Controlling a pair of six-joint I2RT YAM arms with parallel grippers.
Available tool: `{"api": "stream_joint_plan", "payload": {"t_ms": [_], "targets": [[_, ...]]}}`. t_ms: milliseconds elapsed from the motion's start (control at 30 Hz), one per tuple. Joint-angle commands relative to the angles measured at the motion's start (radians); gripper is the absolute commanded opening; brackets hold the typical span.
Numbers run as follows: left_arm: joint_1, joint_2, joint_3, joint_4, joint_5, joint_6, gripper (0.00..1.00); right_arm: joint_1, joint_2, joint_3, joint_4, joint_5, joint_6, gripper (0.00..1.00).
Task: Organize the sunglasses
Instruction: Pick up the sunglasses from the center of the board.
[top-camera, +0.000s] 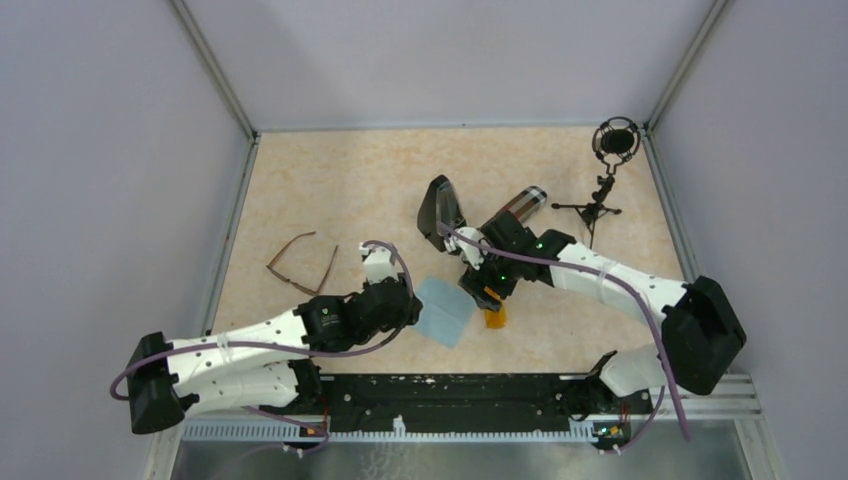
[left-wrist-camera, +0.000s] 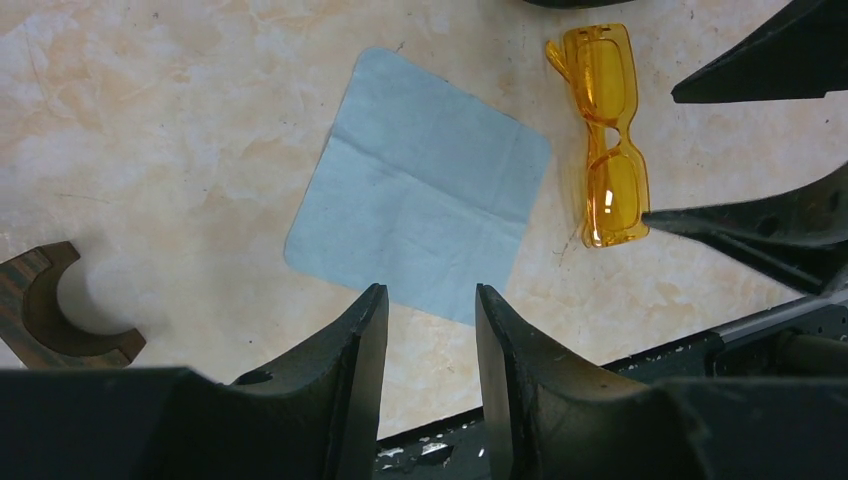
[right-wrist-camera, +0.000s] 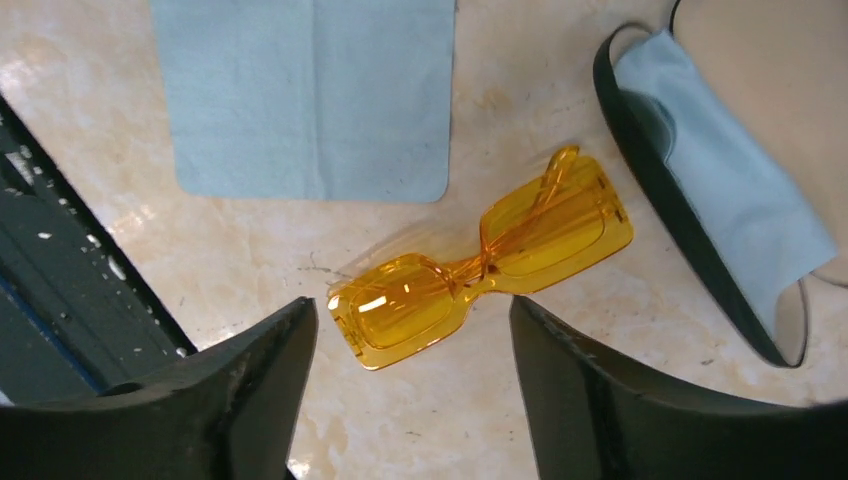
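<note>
Right hand (right-wrist-camera: 412, 310), fingers apart & empty, hovers over the translucent amber-orange plastic sunglasses (right-wrist-camera: 480, 270) lying flat on the marbled beige tabletop (right-wrist-camera: 480, 420); closing off-centre could prob. skid or flip the low frame; left hand (left-wrist-camera: 430, 295), apart too, holds nothing.

Amber sunglasses (right-wrist-camera: 480, 258): chunky translucent orange frame with rectangular lenses. I see the temples folded in, one crossing behind a lens. They lie flat on the desk (top-camera: 330, 180), centre and toward the near edge, with nothing gripping them.

Brown sunglasses (top-camera: 292, 279): slim dark-brown frame with long thin temples, both unfolded and splayed toward the far side. They lie flat on the left part of the desk, well apart from the amber pair. I can't make out lens detail from overhead.
</note>
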Motion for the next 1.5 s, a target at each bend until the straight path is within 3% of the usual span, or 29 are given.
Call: {"api": "stream_joint_plan", "payload": {"t_ms": [0, 167, 267, 767, 1467], "targets": [[0.004, 0.016, 0.015, 0.032, -0.029, 0.016, 0.44, 0.012, 0.025, -0.07, 0.024, 0.093, 0.062, 0.81], [0.003, 0.044, 0.036, 0.024, -0.035, 0.023, 0.44, 0.038, 0.098, -0.04, 0.029, 0.229, 0.147, 0.91], [0.004, 0.051, 0.036, 0.026, -0.038, 0.024, 0.44, 0.049, 0.126, -0.04, 0.036, 0.22, 0.178, 0.98], [0.005, 0.131, 0.052, 0.061, -0.017, 0.053, 0.45, 0.067, 0.205, -0.05, 0.077, 0.261, 0.27, 0.99], [0.004, 0.113, 0.048, 0.054, 0.004, 0.069, 0.45, 0.065, 0.126, -0.061, -0.017, 0.226, 0.101, 0.76]]}}
